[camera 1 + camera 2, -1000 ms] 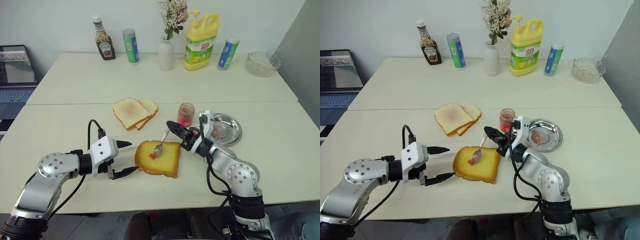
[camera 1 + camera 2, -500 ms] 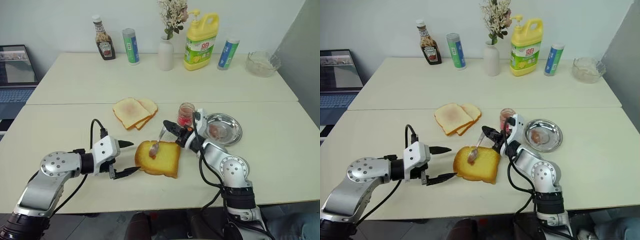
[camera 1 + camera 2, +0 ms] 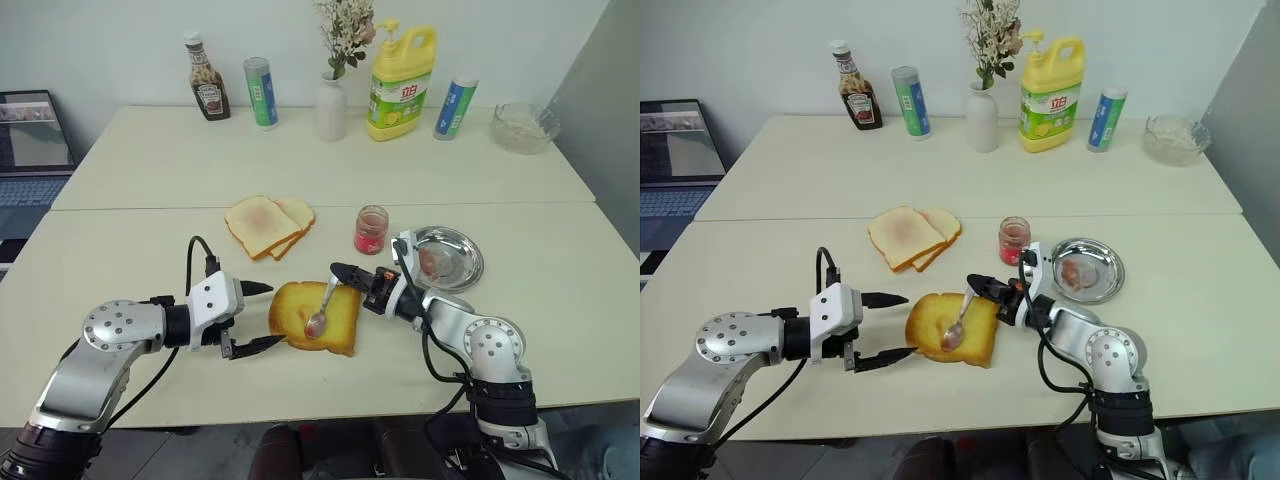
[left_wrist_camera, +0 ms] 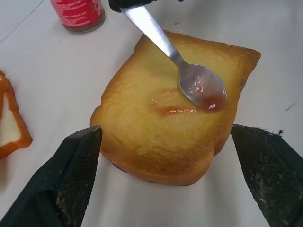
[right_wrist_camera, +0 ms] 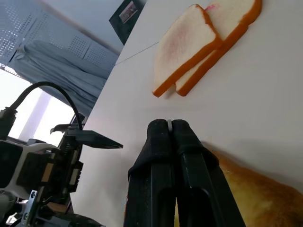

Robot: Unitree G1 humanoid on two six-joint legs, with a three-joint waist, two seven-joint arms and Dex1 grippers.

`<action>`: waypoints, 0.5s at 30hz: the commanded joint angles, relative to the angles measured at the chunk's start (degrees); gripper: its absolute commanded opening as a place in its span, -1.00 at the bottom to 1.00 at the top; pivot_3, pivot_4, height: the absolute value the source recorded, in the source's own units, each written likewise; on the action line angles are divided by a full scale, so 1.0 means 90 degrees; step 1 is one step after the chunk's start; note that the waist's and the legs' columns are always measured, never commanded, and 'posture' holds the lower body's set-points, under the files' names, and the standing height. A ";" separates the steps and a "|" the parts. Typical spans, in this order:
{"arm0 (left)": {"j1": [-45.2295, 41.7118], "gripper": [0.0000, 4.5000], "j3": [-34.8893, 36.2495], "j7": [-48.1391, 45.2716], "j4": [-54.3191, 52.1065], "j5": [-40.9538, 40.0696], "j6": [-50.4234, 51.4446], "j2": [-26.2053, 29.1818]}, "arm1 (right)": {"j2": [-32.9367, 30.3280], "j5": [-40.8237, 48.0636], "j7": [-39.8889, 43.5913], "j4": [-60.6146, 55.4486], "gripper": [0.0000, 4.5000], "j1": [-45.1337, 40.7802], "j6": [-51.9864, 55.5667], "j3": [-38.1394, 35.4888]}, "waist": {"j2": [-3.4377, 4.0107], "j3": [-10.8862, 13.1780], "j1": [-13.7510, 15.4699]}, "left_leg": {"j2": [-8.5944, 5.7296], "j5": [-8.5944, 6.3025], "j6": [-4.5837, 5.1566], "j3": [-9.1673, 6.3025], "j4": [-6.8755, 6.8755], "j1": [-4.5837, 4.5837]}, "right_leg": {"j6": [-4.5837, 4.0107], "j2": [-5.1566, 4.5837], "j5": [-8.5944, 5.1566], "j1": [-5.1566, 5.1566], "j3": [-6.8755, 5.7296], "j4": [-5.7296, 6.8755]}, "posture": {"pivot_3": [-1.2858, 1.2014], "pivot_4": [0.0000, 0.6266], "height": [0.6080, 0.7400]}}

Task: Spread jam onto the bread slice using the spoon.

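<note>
The left gripper (image 3: 262,318) stands wide open with nothing held, its two black pointed fingers just off the left edge of the bread slice (image 3: 300,318) near the desk's (image 3: 150,250) front edge. The slice is thick, squarish, golden with a darker crust, and carries a thin red smear of jam (image 4: 173,110). The spoon (image 3: 322,312), shiny slim metal, rests its oval bowl on the slice. The right gripper (image 3: 345,273) is clamped tight on the spoon's handle. Bare desk lies open along the front left.
</note>
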 commanded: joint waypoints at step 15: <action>0.0131 1.00 0.0120 -0.0074 -0.0225 -0.0091 0.0030 0.0163 | 0.0601 -0.0651 -0.0243 0.0657 -0.99 -0.0740 -0.1181 -0.0069 | 0.0001 0.0000 -0.0003 | 0.0000 0.0000 0.0000 0.0002 -0.0002 -0.0001 | 0.0000 0.0000 0.0000 -0.0003 0.0000 -0.0002 | 0.03 -0.52 1.00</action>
